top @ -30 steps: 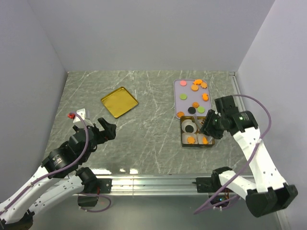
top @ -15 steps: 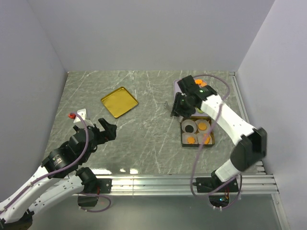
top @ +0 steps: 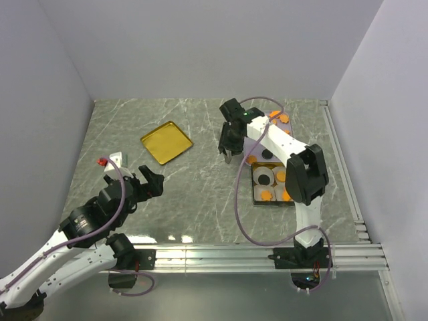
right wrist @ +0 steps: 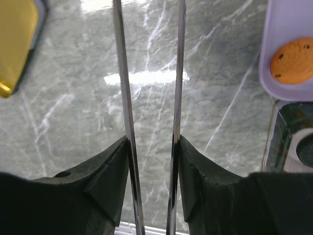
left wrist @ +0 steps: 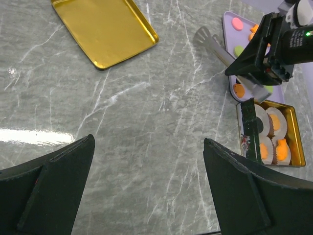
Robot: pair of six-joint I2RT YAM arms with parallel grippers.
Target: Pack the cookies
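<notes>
Note the right claw [right wrist: 152, 156] clamped on the tongs [right wrist: 122, 73], both blades parallel, slightly apart and bare. Note the left claw [top: 152, 176] spread wide, holding nothing. Find the cookies [right wrist: 293, 61] just right of the right claw on the tray [right wrist: 281, 24]; find more behind and right of it, toward the base, seated in cups [top: 257, 174] inside the tin [top: 275, 204]. Treat each cookie as light, thin, rigid and probably brittle, with a smooth face likely to slide on metal. Pinch across opposite edges with the blade tips, or lift under the flat face; squeeze lightly to avoid chipping scalloped rims. Expect gaps: blade tips cut off in the right wrist view, much of the tray hidden under arm and cable from above, remaining count unreadable, part of the tin masked by the arm.
</notes>
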